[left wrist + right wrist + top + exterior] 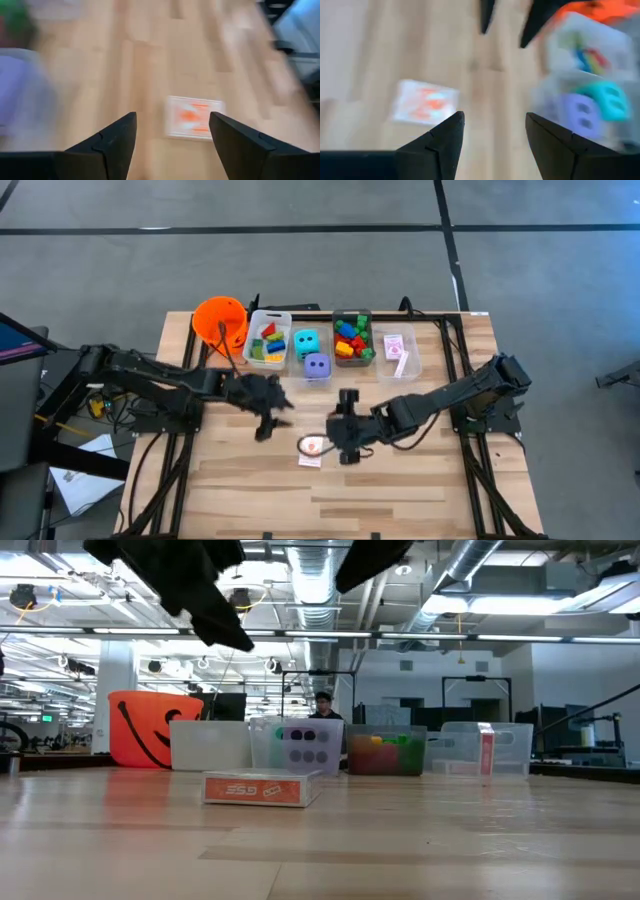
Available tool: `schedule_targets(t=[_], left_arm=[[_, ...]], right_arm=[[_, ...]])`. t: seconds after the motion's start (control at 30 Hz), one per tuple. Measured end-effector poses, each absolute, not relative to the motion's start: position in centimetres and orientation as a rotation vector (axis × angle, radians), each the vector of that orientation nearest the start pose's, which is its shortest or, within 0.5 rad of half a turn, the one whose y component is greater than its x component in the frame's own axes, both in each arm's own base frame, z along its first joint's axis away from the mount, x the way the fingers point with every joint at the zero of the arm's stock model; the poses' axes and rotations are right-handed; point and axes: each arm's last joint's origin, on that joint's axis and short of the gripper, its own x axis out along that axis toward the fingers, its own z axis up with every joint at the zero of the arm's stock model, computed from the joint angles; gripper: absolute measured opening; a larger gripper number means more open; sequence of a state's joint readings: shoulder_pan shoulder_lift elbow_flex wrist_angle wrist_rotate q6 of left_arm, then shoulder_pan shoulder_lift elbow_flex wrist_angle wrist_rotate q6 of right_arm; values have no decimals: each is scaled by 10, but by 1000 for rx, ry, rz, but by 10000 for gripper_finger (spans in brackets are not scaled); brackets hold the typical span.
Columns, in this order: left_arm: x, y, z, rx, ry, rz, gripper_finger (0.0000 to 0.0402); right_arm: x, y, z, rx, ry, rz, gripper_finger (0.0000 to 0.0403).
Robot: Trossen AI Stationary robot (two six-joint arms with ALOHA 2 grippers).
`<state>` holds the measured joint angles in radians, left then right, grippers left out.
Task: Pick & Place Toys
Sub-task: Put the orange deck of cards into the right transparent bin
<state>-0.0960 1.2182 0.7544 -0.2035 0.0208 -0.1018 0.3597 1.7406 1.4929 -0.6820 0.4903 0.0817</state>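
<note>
A red-and-white pack of playing cards (310, 450) lies flat on the wooden table (400, 500), seen also in the low view (262, 789). My left gripper (268, 423) hovers left of the pack, open and with nothing in it (172, 117); the pack (194, 117) shows ahead between its fingers. My right gripper (338, 442) hovers just right of the pack, open and with nothing in it (495, 117); the pack (425, 102) lies off to one side of its fingers. A teal die (306, 341) and a purple die (317, 366) stand at the back.
Along the far edge stand an orange bucket (220, 320), a clear bin of coloured bricks (268, 340), a second bin of bricks (352, 338) and a clear bin with cards (398, 350). Bare wood stretches toward the near edge (330, 510). A person (322, 705) is in the room behind.
</note>
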Motion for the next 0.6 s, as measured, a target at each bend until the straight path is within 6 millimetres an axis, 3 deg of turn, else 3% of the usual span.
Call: schedule_targets(t=[0.17,0.27,0.37,0.53,0.6], left_arm=[[245,-62,236,-232,680,-146,239],[247,-83,232,-331,661,-81,211],[253,-99,219,-357,633,34,156],[269,-111,196,-469,626,101,27],[275,-113,188,-520,621,109,11]], right_arm=[[362,135,267,-414,886,60,207],[368,138,255,-488,908,102,207],[375,137,241,-532,934,107,207],[379,131,236,-566,953,95,207],[382,128,236,-567,946,94,207]])
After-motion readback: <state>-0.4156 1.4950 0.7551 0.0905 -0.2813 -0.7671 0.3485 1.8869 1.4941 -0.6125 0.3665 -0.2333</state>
